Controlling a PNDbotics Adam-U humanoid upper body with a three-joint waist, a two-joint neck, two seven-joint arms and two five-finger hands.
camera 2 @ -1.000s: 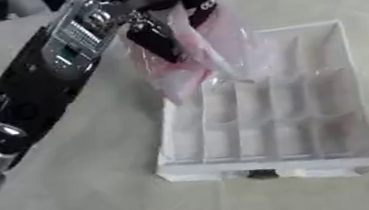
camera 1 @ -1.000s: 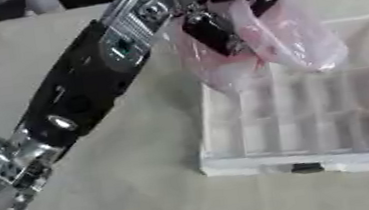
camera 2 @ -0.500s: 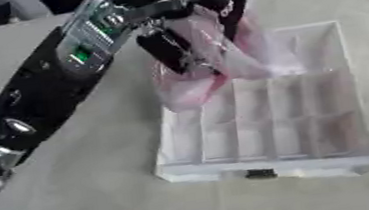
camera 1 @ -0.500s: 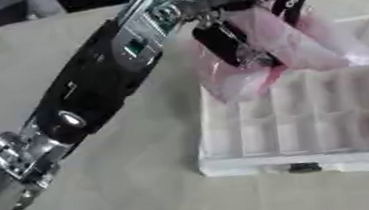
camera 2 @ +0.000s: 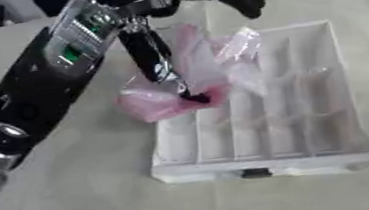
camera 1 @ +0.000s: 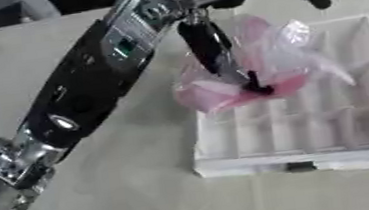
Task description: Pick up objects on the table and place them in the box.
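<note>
While the left hand (camera 1: 237, 0) is reaching in from the lower left, its fingers are spreading apart, one long dark finger (camera 1: 217, 52) pointing down into the pink plastic bag (camera 1: 254, 70). That crumpled bag is resting over the far-left corner of the white compartmented box (camera 1: 313, 121), partly hanging past the box's left wall above the beige table (camera 1: 127, 184).
</note>
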